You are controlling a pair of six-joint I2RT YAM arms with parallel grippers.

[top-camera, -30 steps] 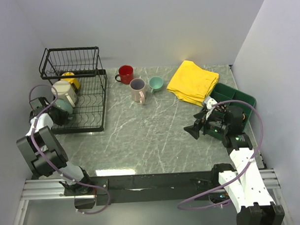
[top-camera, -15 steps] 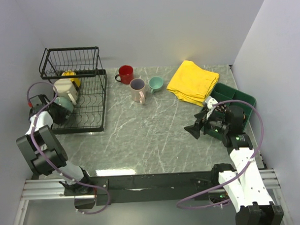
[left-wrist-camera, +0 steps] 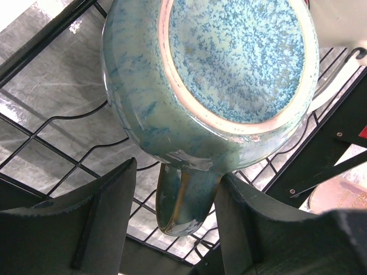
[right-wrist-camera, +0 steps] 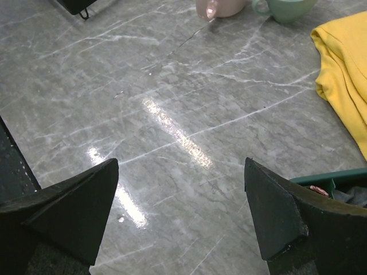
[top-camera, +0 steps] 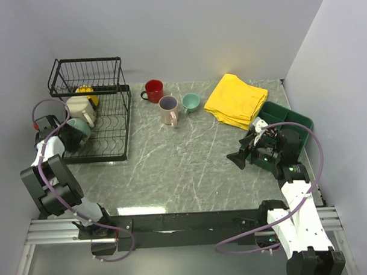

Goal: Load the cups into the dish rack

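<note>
The black wire dish rack (top-camera: 114,132) stands at the far left. In it lie the grey-green mug (top-camera: 78,130), the cream mug (top-camera: 79,109) and the yellow mug (top-camera: 87,95). My left gripper (top-camera: 63,137) is open at the rack's left side. In the left wrist view the grey-green mug (left-wrist-camera: 229,63) rests bottom-up on the wires, and its handle (left-wrist-camera: 183,197) hangs between my parted fingers (left-wrist-camera: 109,217). The red mug (top-camera: 153,90), pinkish-beige mug (top-camera: 168,109) and small teal mug (top-camera: 191,102) stand on the table at the back. My right gripper (top-camera: 237,160) is open and empty above the table at the right.
A folded yellow cloth (top-camera: 236,100) lies at the back right. A green compartment tray (top-camera: 291,118) sits behind my right gripper. The right wrist view shows marble tabletop (right-wrist-camera: 172,114), with the cloth (right-wrist-camera: 344,69) and the tray's edge (right-wrist-camera: 332,179) at its right.
My left wrist has drawn back slightly to the left from the grey-green mug. The mugs and the right arm have stayed put.
</note>
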